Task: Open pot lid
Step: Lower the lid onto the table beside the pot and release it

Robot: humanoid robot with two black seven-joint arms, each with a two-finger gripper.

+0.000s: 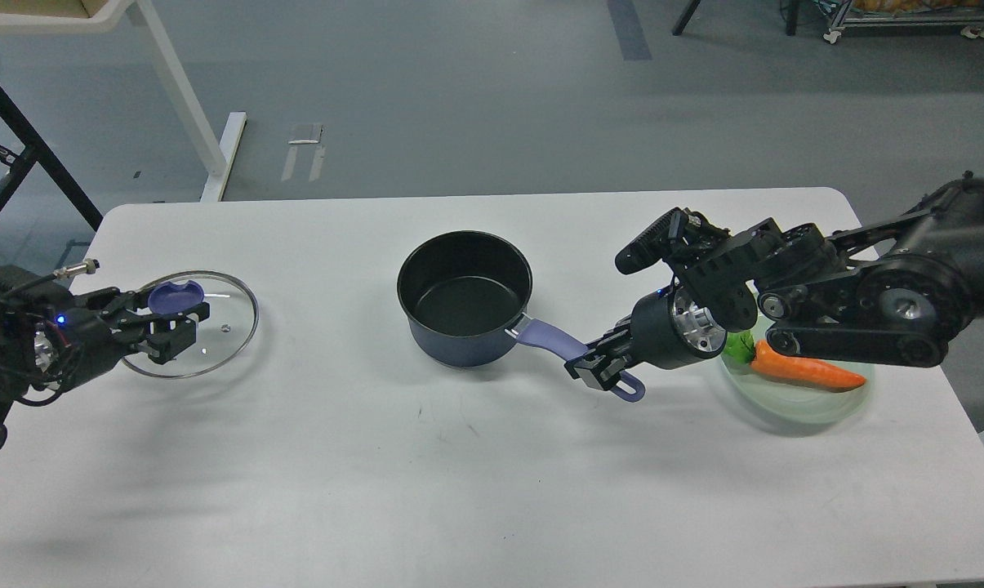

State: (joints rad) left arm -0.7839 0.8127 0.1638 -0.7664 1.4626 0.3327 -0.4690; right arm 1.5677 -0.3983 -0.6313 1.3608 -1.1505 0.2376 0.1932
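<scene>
A dark blue pot (465, 298) with a black inside stands uncovered in the middle of the white table (459, 457). Its purple handle (550, 336) points to the right and front. My right gripper (599, 369) is shut on the handle's far end. The glass lid (193, 322) with a purple knob (175, 295) is at the table's left side, low over the surface or resting on it. My left gripper (173, 322) is shut on the lid at the knob.
A pale green plate (794, 400) with a carrot (806, 371) and green leaves (736, 347) sits at the right, under my right arm. White desk legs and a black stand are on the floor behind the table's left end.
</scene>
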